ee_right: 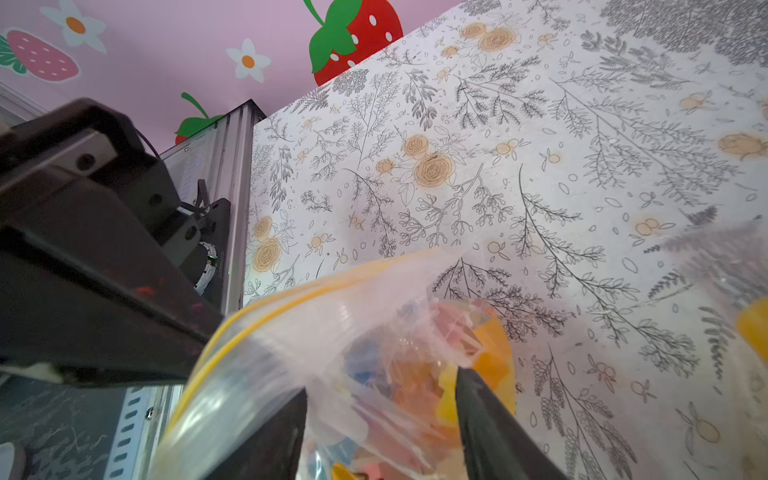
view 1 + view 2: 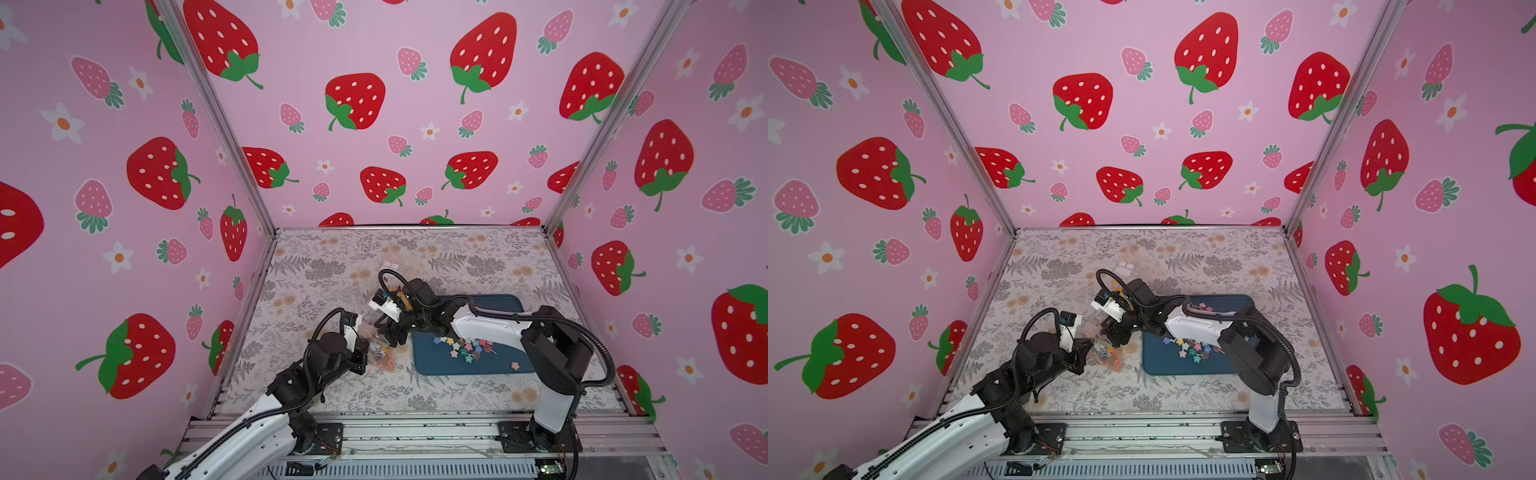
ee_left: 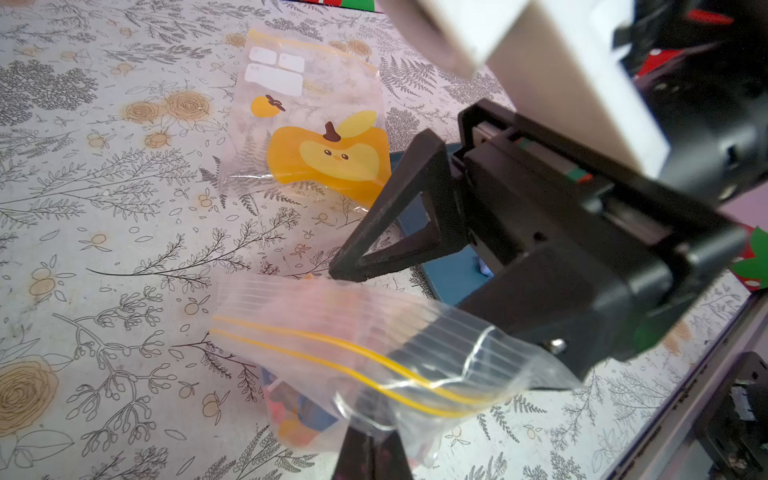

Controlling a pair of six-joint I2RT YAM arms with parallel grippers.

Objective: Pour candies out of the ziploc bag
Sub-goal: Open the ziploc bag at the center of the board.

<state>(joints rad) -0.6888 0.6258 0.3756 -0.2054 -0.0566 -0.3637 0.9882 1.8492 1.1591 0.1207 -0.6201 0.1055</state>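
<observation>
1. The left gripper (image 3: pixel 371 451) is clamping tight on the ziploc bag (image 3: pixel 357 357), near its yellow zipper.
2. The right gripper (image 1: pixel 381 380) is standing with jaws apart, the bag between them.
3. The bag is being held just beside the blue tray (image 2: pixel 440 368). Candies (image 2: pixel 465 347) are lying on the tray, with more sitting inside the bag.

Left arm (image 2: pixel 249 424) and right arm (image 2: pixel 490 324) both lean in toward the middle, wrists tipped down, grippers almost nose to nose. Left gripper (image 3: pixel 370 444) is pinched tight on the bag (image 3: pixel 332 353) rim. Right gripper (image 1: pixel 380 390) has its jaws spread apart.
</observation>
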